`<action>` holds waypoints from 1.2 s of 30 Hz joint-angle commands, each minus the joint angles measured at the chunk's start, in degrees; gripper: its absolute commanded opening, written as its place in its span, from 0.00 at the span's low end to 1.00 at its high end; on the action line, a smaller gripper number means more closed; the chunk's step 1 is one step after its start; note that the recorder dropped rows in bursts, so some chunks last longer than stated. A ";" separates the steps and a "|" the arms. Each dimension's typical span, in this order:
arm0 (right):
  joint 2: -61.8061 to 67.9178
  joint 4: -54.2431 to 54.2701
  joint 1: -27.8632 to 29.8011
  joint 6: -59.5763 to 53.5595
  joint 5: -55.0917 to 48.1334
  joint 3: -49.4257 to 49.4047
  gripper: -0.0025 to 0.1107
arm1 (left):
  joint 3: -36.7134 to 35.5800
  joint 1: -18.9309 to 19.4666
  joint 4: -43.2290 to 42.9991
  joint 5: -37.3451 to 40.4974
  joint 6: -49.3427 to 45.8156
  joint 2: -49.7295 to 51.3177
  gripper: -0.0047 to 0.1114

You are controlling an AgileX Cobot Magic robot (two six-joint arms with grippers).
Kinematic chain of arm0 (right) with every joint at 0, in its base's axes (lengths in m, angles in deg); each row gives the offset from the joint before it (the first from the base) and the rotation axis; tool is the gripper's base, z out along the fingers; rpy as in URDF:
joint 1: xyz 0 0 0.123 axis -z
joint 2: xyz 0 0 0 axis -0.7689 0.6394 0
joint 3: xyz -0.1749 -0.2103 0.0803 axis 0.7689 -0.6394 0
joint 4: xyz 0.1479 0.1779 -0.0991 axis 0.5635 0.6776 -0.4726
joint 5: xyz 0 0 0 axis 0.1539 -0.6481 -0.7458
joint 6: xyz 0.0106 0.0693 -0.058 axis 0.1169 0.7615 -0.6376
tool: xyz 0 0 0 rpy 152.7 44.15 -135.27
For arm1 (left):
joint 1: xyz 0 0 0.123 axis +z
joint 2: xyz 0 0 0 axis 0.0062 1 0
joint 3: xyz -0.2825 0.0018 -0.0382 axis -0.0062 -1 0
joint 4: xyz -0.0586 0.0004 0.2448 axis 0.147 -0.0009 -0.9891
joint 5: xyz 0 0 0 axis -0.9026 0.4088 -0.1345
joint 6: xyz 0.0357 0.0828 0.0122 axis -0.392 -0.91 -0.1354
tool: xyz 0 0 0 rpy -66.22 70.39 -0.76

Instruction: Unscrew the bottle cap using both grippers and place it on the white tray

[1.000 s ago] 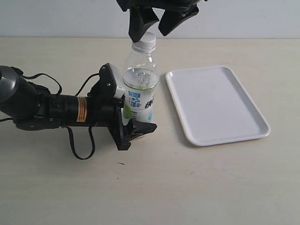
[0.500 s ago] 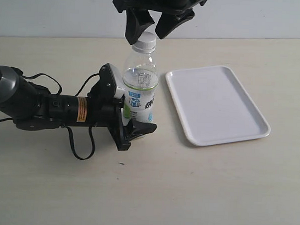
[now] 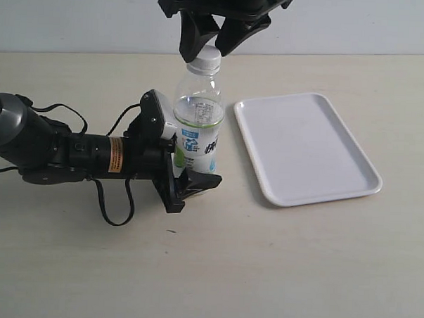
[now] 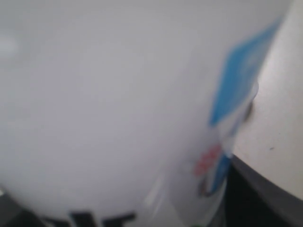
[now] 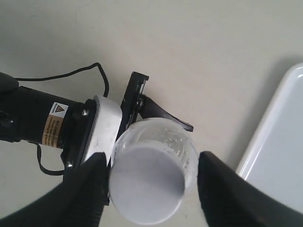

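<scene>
The bottle stood beside the tray, the left gripper clamped on its lower half. The right gripper, jaws apart, straddled the light cap; its ribbed sides probably offered the best hold.

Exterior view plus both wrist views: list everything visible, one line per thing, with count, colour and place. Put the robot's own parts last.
clear plastic drink bottle: one, clear with a white, blue and green label, upright on the table, left of the tray.
small round white screw cap: one, white, on the bottle's neck.
flat rectangular white plastic tray: one, white, right of the bottle, nothing on it.
beige table: one, beige, under everything.
pale wall: one, pale grey, behind the table.
left gripper: one, black, clamped on the bottle's labelled body.
right gripper: one, black, above the bottle, jaws open either side of the cap.
</scene>
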 commanded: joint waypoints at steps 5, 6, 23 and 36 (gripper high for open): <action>1.85 2.37 -0.08 -1.17 0.25 0.44 0.57 | 0.32 -0.31 0.41 -1.68 0.24 -0.89 0.04; 1.85 2.37 -0.08 -1.17 0.25 0.44 0.56 | 0.32 -0.31 0.27 -1.68 0.24 -0.89 0.04; 0.01 0.47 -0.08 -1.17 0.25 0.44 0.55 | 0.32 -0.31 0.27 -1.68 0.24 -0.89 0.04; 0.01 0.30 -0.08 -1.30 0.25 0.44 0.34 | 0.32 -0.31 0.27 -1.68 0.24 -0.89 0.04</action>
